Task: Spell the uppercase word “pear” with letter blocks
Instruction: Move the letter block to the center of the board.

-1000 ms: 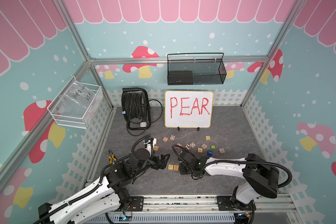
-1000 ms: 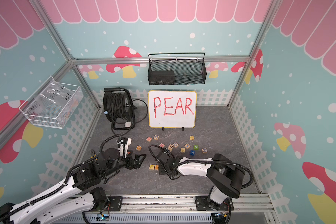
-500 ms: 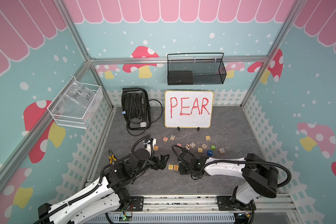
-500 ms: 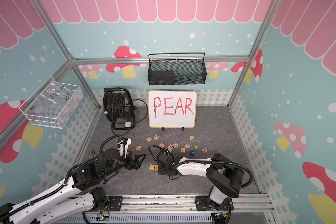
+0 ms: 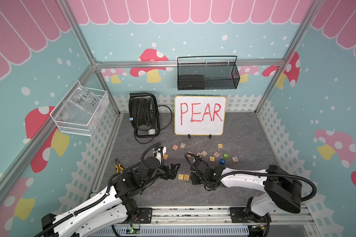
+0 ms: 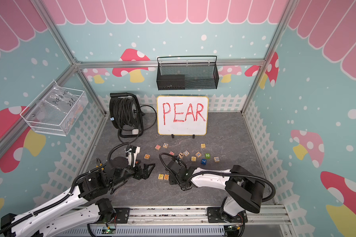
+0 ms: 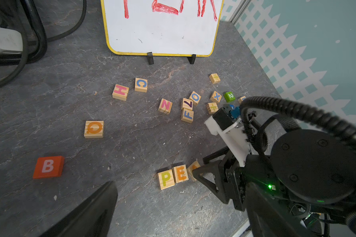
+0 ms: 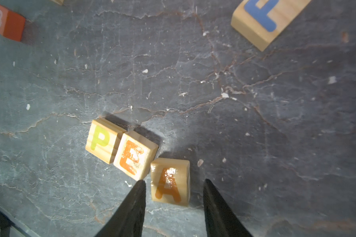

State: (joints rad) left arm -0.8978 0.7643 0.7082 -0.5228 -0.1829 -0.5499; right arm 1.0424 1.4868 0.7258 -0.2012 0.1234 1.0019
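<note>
Over on the left, the left tool (image 5: 175, 172) hangs well above the surface (image 8: 214, 102) with its jaws spread and nothing in them. The start of the word lies just ahead of its tips.

The yellow-green P block (image 8: 102, 139) and the orange E block (image 8: 135, 155) sit side by side, touching. And there's the change: the right tool (image 8: 174, 181), clamped a second ago, has just let go! Its two dark fingers (image 8: 132, 207) now stand apart with the A block (image 8: 170, 182) resting on the surface between them, a sliver of grey showing on each side. The near finger's tip is right at the E's corner.

So A is down and released, third in line. It isn't quite square, though. It is turned a little against the E and meets it only about at a corner, dropping out of the row's slant. A small nudge may be wanted, and pulling the fingers out carelessly could drag it.

That makes three letters of four. The blue R block (image 5: 235, 159) lies well beyond the right tool, out at the far right of the loose scatter, and it looks like the next pick.
</note>
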